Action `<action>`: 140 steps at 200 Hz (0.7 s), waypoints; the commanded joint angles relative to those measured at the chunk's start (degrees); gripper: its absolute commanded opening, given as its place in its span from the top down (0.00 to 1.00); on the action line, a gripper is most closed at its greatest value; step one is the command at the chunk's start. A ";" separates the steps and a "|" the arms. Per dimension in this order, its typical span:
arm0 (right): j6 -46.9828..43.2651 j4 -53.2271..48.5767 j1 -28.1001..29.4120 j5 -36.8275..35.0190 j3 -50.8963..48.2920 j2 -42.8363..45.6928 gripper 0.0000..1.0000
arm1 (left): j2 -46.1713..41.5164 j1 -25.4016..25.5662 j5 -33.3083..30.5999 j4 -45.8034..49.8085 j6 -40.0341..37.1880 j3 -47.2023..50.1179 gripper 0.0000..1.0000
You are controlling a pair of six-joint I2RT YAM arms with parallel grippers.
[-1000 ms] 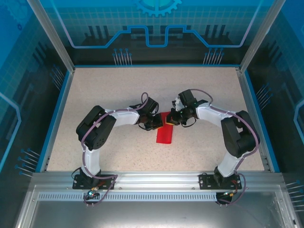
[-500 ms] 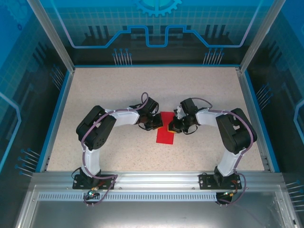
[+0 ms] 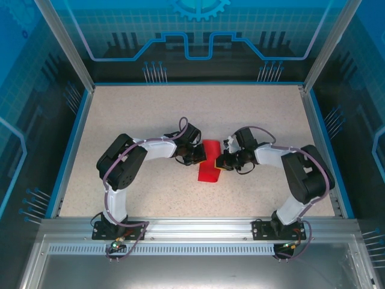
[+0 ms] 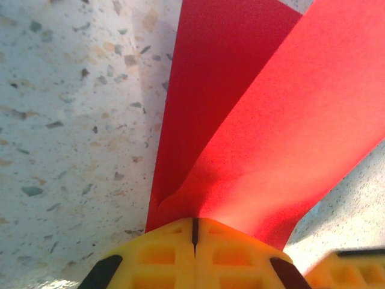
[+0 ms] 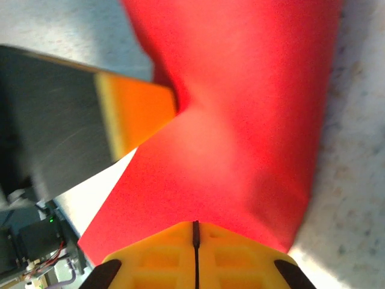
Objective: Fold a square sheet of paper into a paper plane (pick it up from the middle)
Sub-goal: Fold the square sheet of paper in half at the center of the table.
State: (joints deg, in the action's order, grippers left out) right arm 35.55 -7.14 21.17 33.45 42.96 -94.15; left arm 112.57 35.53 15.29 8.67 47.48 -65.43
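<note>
Top external view: your left gripper (image 3: 196, 158), near the surface (image 3: 132, 114) centre, has its jaws closed on the left edge of the sheet of paper (image 3: 209, 171), which sits part-folded between both grippers. Your right gripper (image 3: 221, 161) pinches its right edge, jaws closed.

From my station I count one square sheet of paper (image 3: 209, 173), one speckled table (image 3: 138, 114) under it, and two grippers: one left gripper (image 3: 200, 158) and one right gripper (image 3: 220, 162), both at the table's middle.
</note>
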 commanded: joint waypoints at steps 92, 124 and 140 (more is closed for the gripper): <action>0.04 3.50 0.45 0.38 -4.60 -7.05 0.95 | 4.29 0.50 -3.96 5.22 -1.46 2.06 1.00; 0.18 1.37 0.55 1.31 -3.87 0.35 0.94 | 4.24 0.59 -3.89 5.18 -1.56 2.33 1.00; -0.12 1.33 1.13 2.96 -3.76 3.02 0.92 | 4.25 0.59 -3.86 5.13 -1.46 2.31 1.00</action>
State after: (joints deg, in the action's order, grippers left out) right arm 35.75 -4.12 21.39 34.96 39.31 -95.88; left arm 112.62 35.53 15.29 8.64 47.46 -65.43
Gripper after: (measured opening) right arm 0.072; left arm 0.050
